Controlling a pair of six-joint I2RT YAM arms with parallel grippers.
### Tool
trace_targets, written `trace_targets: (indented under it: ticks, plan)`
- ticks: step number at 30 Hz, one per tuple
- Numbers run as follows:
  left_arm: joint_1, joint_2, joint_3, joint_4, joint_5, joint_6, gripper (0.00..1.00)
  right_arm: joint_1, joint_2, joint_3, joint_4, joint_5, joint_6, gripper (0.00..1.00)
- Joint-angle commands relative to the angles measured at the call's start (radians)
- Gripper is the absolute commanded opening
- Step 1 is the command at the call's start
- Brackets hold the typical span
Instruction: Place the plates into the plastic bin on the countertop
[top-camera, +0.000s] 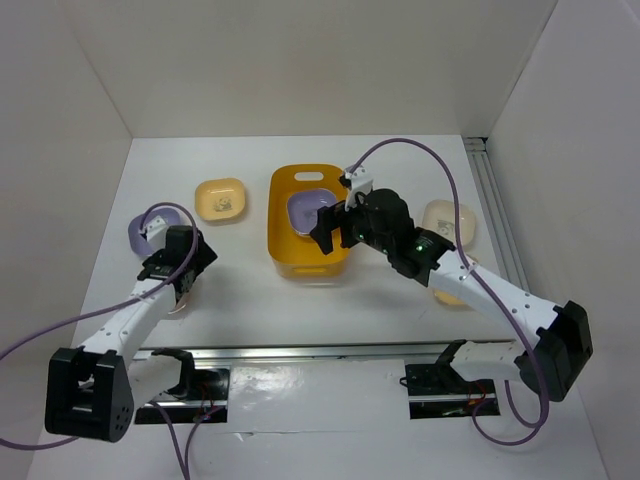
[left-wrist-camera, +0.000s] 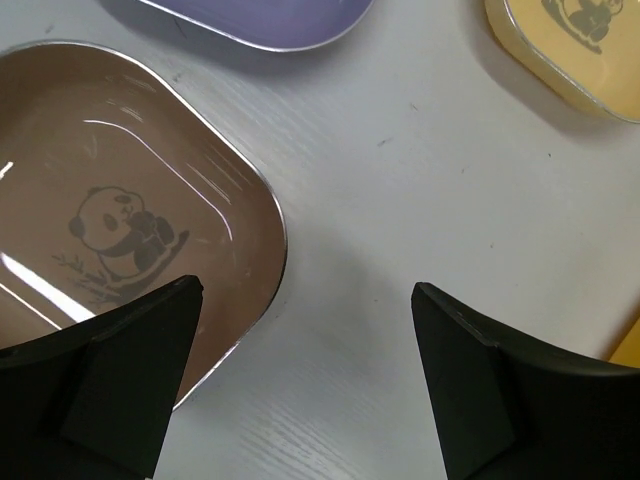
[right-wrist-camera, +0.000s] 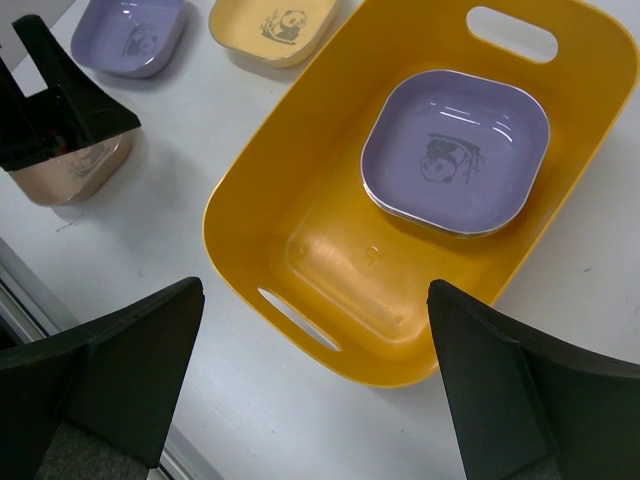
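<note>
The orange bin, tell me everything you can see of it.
The plastic bin is a deep orange-yellow tub of glossy plastic, rectangular with rounded corners and a handle slot in each short end. It stands upright on the white countertop. A purple plate with a panda print lies flat inside toward one end; the remaining floor is bare. The open right hand hovers above, not touching.

Top view looks down; right wrist closely shares its plastic bin (right-wrist-camera: 300, 200).
</note>
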Motion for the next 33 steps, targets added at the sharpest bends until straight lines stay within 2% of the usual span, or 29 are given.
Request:
trace_targets:
  ticks: [1, 4, 10, 12, 16, 18, 20, 23, 24, 28, 33]
  plan:
    - [0.018, 0.032, -0.002, 0.09, 0.108, 0.04, 0.99, 0.009, -0.038, 0.008, 0.057, 0.023, 0.004, 1.0]
    - [0.028, 0.054, -0.011, 0.078, 0.099, 0.007, 0.99, 0.018, -0.029, 0.008, 0.066, 0.023, 0.004, 1.0]
    - [0.046, 0.106, -0.008, 0.003, 0.074, -0.058, 0.81, 0.018, -0.009, 0.008, 0.084, 0.032, 0.013, 1.0]
    - [0.046, 0.13, 0.001, -0.01, 0.065, -0.075, 0.81, 0.018, -0.009, 0.008, 0.084, 0.032, 0.013, 1.0]
    - [0.055, 0.169, 0.024, -0.034, 0.065, -0.108, 0.7, 0.027, -0.009, 0.017, 0.084, 0.045, 0.013, 1.0]
    - [0.066, 0.192, 0.046, -0.045, 0.076, -0.109, 0.68, 0.027, -0.018, 0.017, 0.075, 0.054, 0.013, 1.0]
    - [0.066, 0.23, 0.058, -0.059, 0.076, -0.121, 0.61, 0.027, -0.018, 0.017, 0.075, 0.054, 0.013, 1.0]
    - [0.077, 0.252, 0.058, -0.08, 0.099, -0.139, 0.4, 0.027, -0.027, 0.026, 0.066, 0.063, 0.013, 1.0]
    - [0.077, 0.252, 0.058, -0.08, 0.099, -0.139, 0.37, 0.027, -0.027, 0.026, 0.066, 0.063, 0.013, 1.0]
    - [0.077, 0.226, 0.035, -0.092, 0.111, -0.167, 0.14, 0.027, -0.037, 0.026, 0.048, 0.083, 0.004, 1.0]
    - [0.051, 0.123, 0.026, -0.132, 0.111, -0.185, 0.0, 0.027, -0.037, 0.035, 0.048, 0.092, 0.004, 1.0]
